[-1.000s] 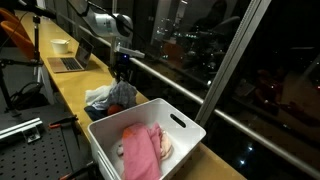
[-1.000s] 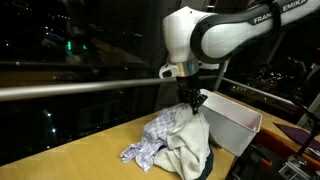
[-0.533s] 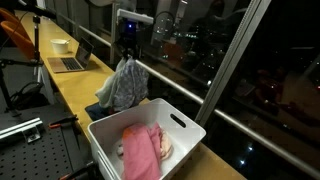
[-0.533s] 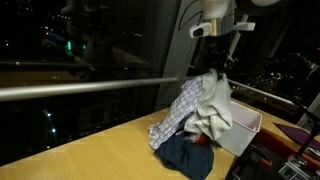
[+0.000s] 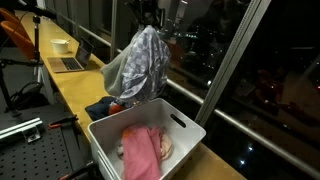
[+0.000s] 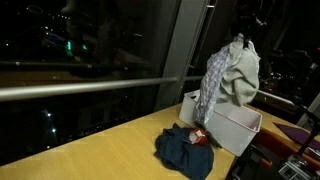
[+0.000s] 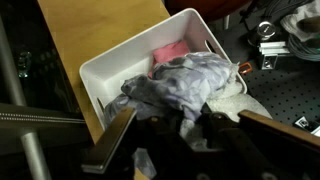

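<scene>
1. The gripper (image 7: 172,125) has its jaws pinched together on the top of a bundle of clothes (image 5: 140,65). In the wrist view the fabric bunches up between the two fingers.
2. The bundle hangs free above the white bin (image 5: 185,125), over its far rim on the window side. Its lowest folds are clear of the rim and touch nothing.
3. Handling, as a judgement:
   - It looks light, soft and limp, with no shape of its own.
   - It seems to be more than one piece, a pale grey garment and a checked one (image 6: 212,85), so a loosely caught layer could slide out.
   - The safest hold is a thick gathered fold near the top, where several layers are caught at once. A single edge would be a poor choice.
   - It will probably sway and trail behind any quick sideways move.
4. Arm pose: the wrist is raised high over the bin with the gripper pointing down at a tilt. Most of the arm is out of frame in both exterior views.
5. Inside the bin lies a pink cloth (image 5: 143,150) on some pale fabric.
6. Just beside the bin, on the wooden table (image 6: 90,150), a dark blue garment (image 6: 185,150) lies crumpled, with a small red patch showing on the side towards the bin.
7. Well beyond the bin along the table, a laptop (image 5: 70,62) and a white bowl (image 5: 60,45) stand.
</scene>
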Action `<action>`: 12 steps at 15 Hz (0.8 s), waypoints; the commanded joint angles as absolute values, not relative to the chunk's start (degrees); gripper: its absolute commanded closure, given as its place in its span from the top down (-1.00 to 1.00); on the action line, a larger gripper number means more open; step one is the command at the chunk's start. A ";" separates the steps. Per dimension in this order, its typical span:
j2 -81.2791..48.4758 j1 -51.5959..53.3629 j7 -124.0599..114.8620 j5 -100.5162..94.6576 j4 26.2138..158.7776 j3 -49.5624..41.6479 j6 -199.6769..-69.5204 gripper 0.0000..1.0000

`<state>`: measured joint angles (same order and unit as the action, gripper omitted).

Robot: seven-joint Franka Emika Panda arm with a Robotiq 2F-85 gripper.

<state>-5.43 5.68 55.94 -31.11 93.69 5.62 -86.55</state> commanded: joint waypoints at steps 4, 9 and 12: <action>-7.71 0.17 61.39 -28.49 90.73 1.52 -88.76 -0.94; -10.51 -1.70 62.58 -27.17 90.78 0.47 -92.12 -0.94; -8.96 -3.22 64.24 -27.16 90.29 -0.76 -91.60 -0.94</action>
<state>-10.28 -1.81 61.10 -27.97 92.36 0.54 -92.18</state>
